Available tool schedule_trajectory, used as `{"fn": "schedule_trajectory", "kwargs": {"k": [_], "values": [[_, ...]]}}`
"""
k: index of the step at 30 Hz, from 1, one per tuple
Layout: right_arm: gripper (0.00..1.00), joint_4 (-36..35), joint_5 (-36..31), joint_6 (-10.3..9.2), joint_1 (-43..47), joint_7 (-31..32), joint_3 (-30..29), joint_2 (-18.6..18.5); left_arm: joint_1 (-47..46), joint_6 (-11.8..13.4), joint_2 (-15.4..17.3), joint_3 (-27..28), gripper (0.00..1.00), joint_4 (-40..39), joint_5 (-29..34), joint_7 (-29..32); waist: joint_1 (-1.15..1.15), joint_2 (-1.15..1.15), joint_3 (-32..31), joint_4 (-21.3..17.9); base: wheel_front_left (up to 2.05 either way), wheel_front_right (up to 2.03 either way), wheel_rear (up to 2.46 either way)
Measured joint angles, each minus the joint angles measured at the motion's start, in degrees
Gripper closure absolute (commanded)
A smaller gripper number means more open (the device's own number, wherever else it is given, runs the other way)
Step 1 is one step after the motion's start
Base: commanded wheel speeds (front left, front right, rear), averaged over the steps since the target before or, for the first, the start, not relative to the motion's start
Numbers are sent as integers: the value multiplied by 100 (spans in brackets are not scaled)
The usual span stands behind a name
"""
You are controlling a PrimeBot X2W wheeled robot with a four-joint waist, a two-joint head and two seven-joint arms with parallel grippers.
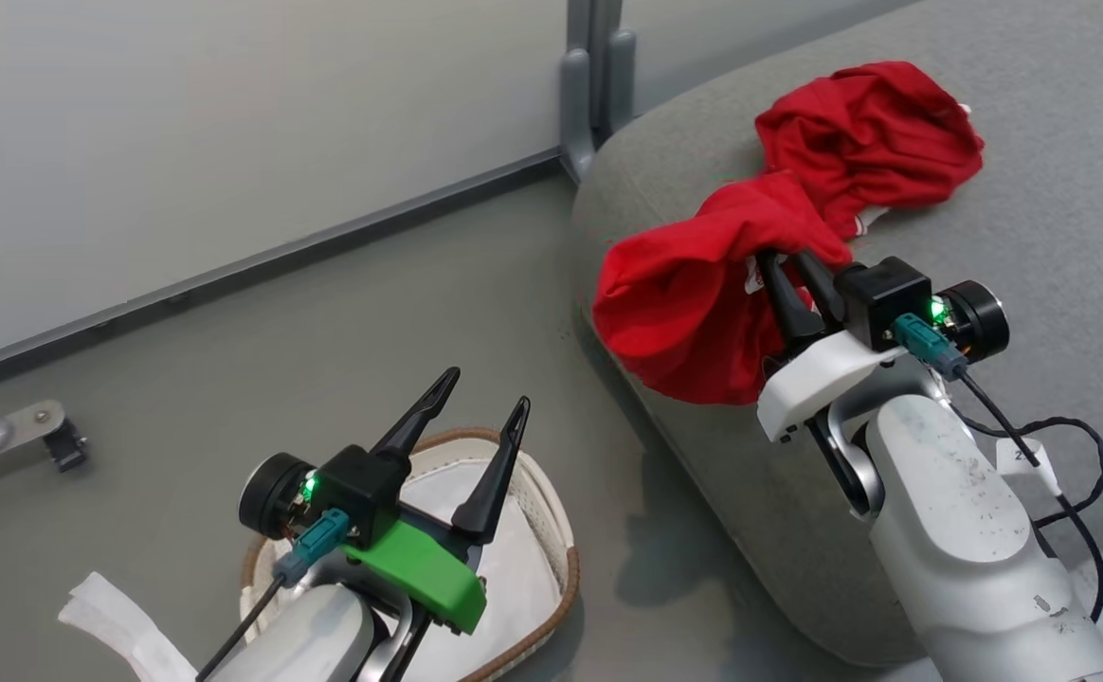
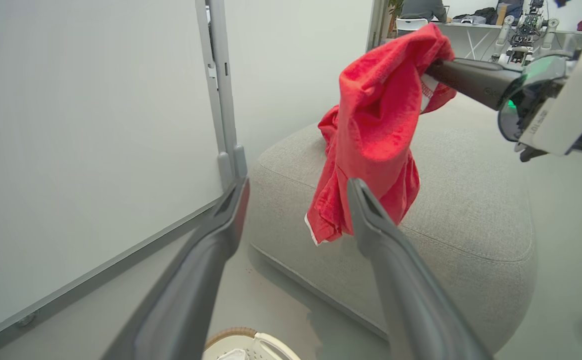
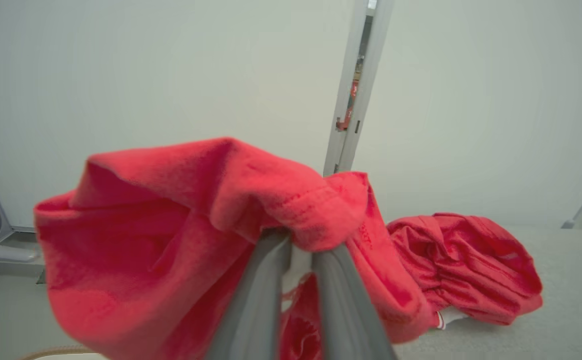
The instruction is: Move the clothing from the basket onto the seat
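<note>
Gripped bright red, crumpled clothing [image 1: 694, 313] in the closed right gripper [image 1: 784, 270], draped over its fingertips above the edge of the seat [image 1: 1035, 170], more red heaped beyond. Held the left gripper [image 1: 487, 388] spread wide over the basket [image 1: 566, 559]. Showed, from the left wrist, a white hem [image 2: 312, 231] dangling below the grip.

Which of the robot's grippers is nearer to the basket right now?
Left. The left gripper hangs open over the basket, while the right gripper is off to the side, over the edge of the seat, shut on the clothing.
</note>
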Motion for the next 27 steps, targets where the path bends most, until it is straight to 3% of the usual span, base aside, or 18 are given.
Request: {"fn": "schedule_trajectory", "kwargs": {"k": [6,14,21,27], "values": [[100,-86,-38,0,71,0,-307,-9,-141,-56,-86,-23,0,23,111,-1,0,0,286,-484,0,0,0],[100,-263,-71,0,122,1,-786,-4,-298,-131,-193,-187,0,64,267,1,0,0,820,-783,0,0,0],[100,-467,-227,0,56,1,-1270,-70,-494,-144,-160,-277,0,15,443,52,0,0,1240,-737,0,0,0],[100,-513,-332,0,-649,51,-1730,-532,-590,-141,-89,-332,0,-45,517,98,0,0,1489,-446,0,0,0]]}}
